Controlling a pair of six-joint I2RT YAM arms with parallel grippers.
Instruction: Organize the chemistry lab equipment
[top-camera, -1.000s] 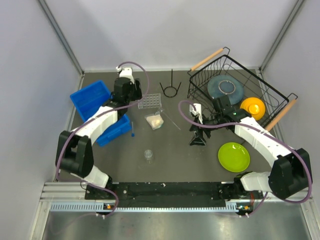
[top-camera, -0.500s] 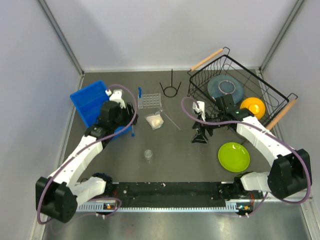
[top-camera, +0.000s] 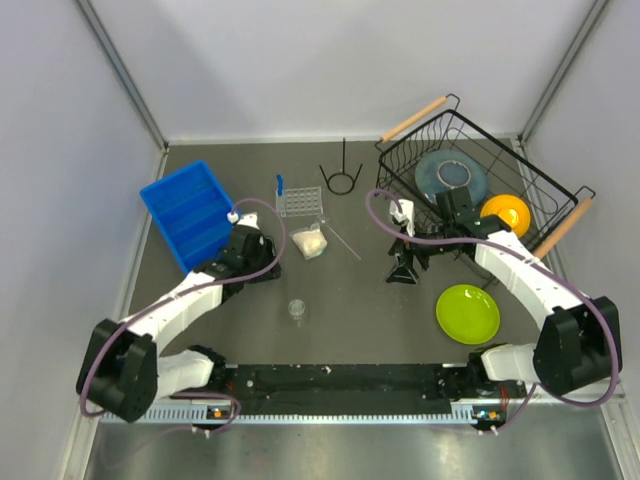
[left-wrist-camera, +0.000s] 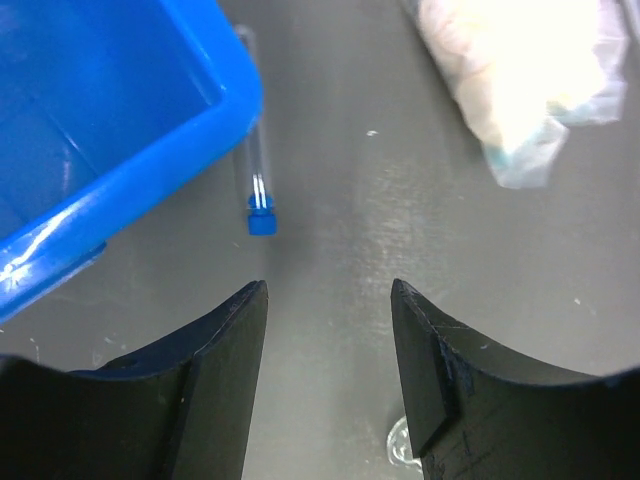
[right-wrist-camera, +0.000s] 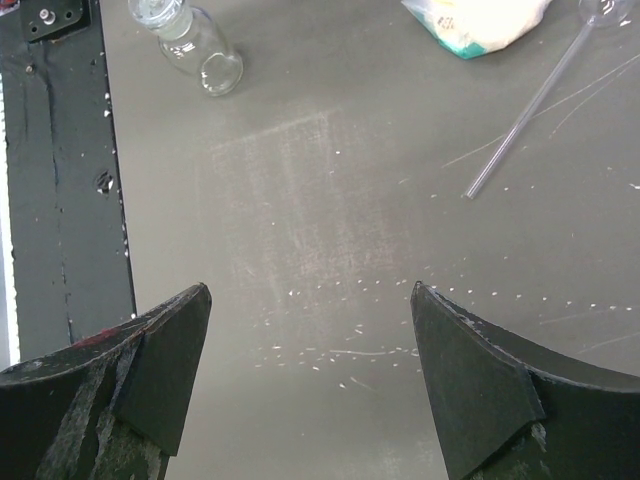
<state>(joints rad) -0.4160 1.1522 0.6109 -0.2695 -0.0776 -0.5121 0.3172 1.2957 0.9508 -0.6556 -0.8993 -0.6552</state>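
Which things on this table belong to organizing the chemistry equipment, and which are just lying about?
Belong to the job:
- blue-capped tube
- clear rack
- wire ring stand
- small clear bottle
- cream-filled bag

Just lying about:
- dish basket
- grey plate
- orange bowl
- green plate

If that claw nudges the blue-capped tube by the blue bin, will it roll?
Probably: the tube is round and lies flat, though the blue bin beside it blocks one side. It looks thin, so likely light and fragile.
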